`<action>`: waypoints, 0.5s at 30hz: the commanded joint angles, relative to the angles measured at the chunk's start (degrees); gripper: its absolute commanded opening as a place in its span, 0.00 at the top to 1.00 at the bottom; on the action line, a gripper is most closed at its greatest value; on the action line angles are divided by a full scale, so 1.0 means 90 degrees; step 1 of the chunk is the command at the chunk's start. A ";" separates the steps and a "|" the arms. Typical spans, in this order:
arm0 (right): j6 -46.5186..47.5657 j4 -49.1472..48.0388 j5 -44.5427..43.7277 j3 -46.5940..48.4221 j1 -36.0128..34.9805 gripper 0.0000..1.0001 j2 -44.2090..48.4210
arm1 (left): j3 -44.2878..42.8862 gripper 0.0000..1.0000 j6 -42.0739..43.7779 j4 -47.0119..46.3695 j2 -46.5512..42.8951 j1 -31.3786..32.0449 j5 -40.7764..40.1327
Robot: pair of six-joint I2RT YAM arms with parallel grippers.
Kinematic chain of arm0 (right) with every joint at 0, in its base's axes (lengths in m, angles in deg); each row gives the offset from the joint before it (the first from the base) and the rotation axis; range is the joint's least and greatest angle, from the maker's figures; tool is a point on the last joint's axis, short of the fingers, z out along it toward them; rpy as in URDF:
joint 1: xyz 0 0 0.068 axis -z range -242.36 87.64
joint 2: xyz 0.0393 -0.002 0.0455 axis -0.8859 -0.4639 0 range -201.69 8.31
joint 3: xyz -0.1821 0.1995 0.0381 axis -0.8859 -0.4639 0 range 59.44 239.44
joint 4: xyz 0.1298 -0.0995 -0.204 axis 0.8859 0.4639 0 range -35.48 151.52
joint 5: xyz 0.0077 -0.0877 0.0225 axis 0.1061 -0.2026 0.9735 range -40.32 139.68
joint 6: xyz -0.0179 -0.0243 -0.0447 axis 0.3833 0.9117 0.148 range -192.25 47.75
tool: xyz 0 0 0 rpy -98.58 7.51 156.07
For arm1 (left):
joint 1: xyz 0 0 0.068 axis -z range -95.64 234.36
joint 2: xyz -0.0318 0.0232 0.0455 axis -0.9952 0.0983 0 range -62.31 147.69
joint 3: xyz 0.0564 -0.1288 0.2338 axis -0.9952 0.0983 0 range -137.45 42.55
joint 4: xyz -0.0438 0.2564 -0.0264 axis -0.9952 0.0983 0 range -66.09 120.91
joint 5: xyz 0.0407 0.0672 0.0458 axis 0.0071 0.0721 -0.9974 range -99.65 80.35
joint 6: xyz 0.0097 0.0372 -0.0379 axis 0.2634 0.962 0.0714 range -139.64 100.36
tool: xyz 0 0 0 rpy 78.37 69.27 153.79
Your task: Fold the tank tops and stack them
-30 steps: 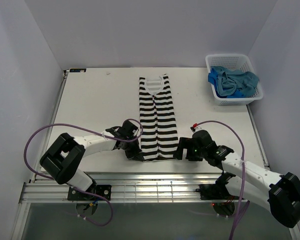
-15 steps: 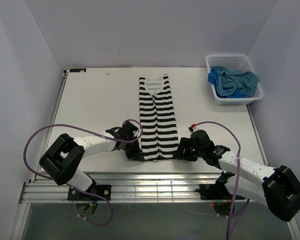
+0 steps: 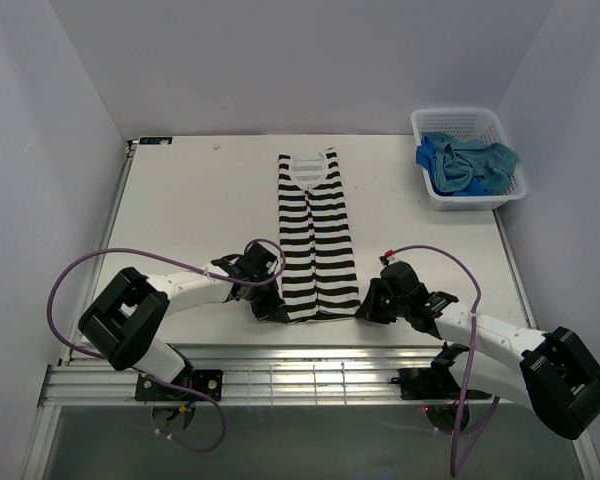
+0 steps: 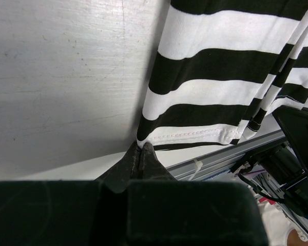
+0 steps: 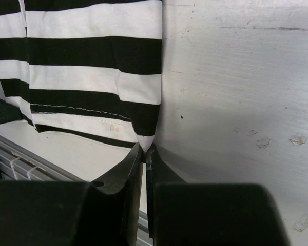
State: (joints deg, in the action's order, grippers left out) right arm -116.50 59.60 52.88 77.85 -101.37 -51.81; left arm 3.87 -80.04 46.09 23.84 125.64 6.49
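Observation:
A black-and-white striped tank top (image 3: 315, 235) lies flat and narrow down the middle of the table, neckline at the far end. My left gripper (image 3: 271, 308) is shut on its near left hem corner (image 4: 143, 139). At the near right hem corner (image 5: 147, 141), my right gripper (image 3: 365, 306) is also shut on the cloth. In both wrist views the fingertips pinch the white tip of the hem. Two blue tank tops, one teal (image 3: 495, 160) and one brighter blue (image 3: 448, 165), lie bunched in the basket.
A white lattice basket (image 3: 468, 198) stands at the table's far right corner. An aluminium rail (image 3: 310, 375) runs along the near edge just in front of the hem. Purple cables (image 3: 80, 275) loop off both arms.
My right gripper has closed from wide open onto the right hem corner and shifted slightly. The left gripper stayed shut on the left corner; the top has not moved.

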 commanded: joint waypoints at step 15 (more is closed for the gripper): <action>0.0776 0.0363 -0.0053 0.0502 -0.0002 0.92 0.1143 | -0.0925 1.00 -0.0134 0.1139 -0.0588 0.0072 -0.0582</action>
State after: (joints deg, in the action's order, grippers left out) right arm -111.10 61.90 53.47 78.42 -101.37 -41.78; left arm 0.18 -80.96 53.23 21.22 126.12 3.98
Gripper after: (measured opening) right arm 0.086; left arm 0.025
